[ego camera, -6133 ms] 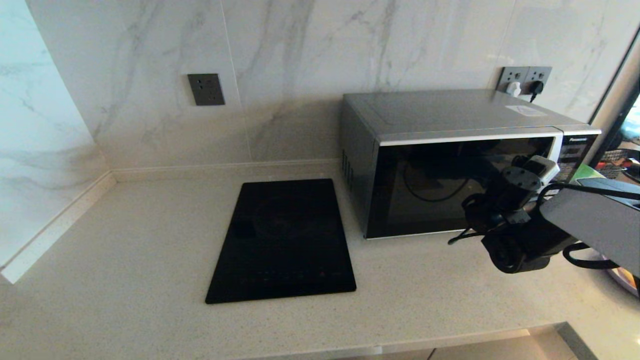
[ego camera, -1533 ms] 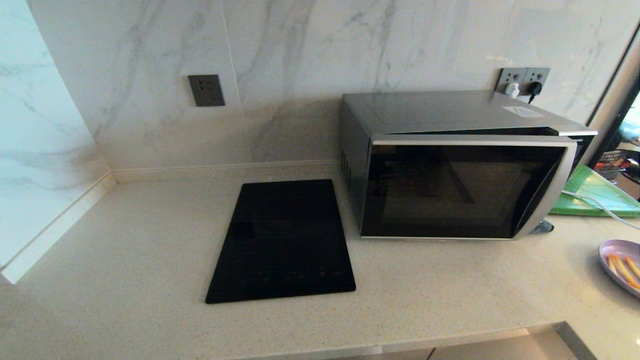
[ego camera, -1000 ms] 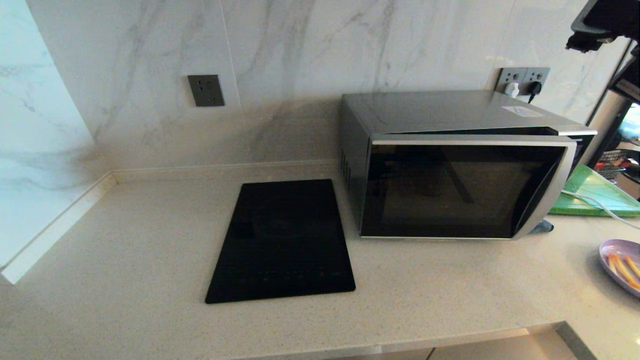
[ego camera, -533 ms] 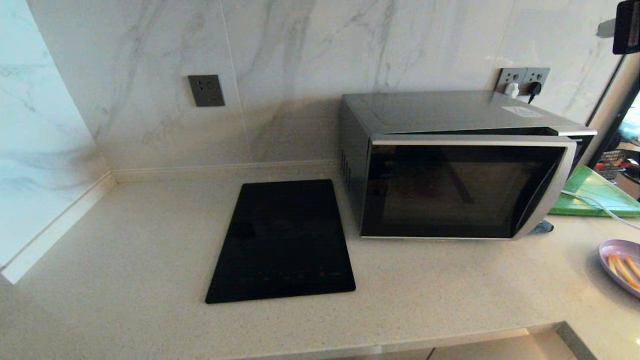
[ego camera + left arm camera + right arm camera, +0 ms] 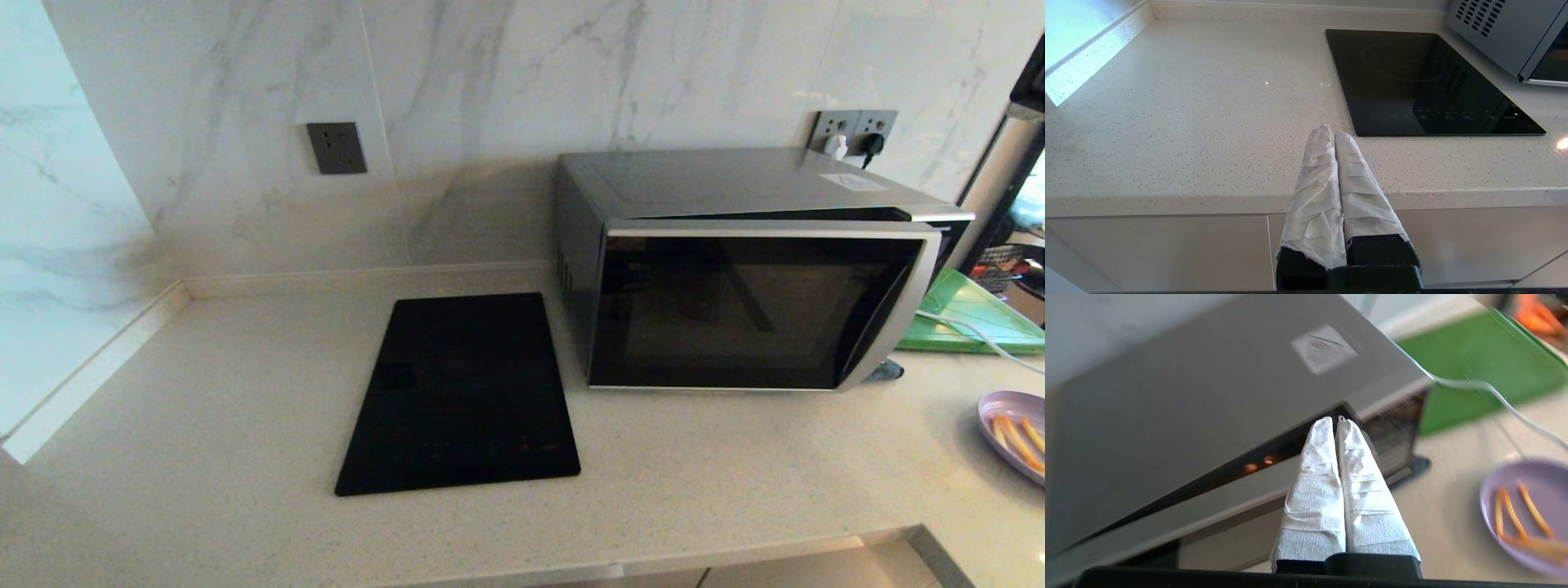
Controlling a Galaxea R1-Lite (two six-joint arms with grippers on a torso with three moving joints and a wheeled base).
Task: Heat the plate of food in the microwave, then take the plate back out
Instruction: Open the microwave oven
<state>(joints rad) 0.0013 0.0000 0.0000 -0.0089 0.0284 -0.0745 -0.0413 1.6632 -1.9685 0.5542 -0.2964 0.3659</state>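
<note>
Two grippers are to be described, and both have their fingers pressed together with nothing between them. Nearest, the left gripper (image 5: 1334,134) hangs idle in front of the counter edge (image 5: 1208,200), pointing over the pale counter toward the black cooktop (image 5: 1425,81). The right gripper (image 5: 1335,421) is up in the air above the microwave (image 5: 735,269); from its wrist camera I look down past its white-wrapped fingers (image 5: 1314,473) onto the grey top of the microwave and the dark slit where the door (image 5: 751,310) stands a little away from the body.

My judgement is that the opening of the door is the step in hand: the door is only ajar, not wide enough for a plate to pass. The next move probably calls for the right arm to come down to the free side of the door and swing it fully open, or else to go to the plate; it must keep clear of the white cable (image 5: 1498,396) lying over the green board (image 5: 1474,363).

On the counter to the right of the microwave, well apart from it and near the front edge, rests the plate of food (image 5: 1527,510). It is small, round and lavender, with a few thin orange-yellow sticks lying loose on it. It looks shallow, so I think it should be kept level when it is lifted.
</note>
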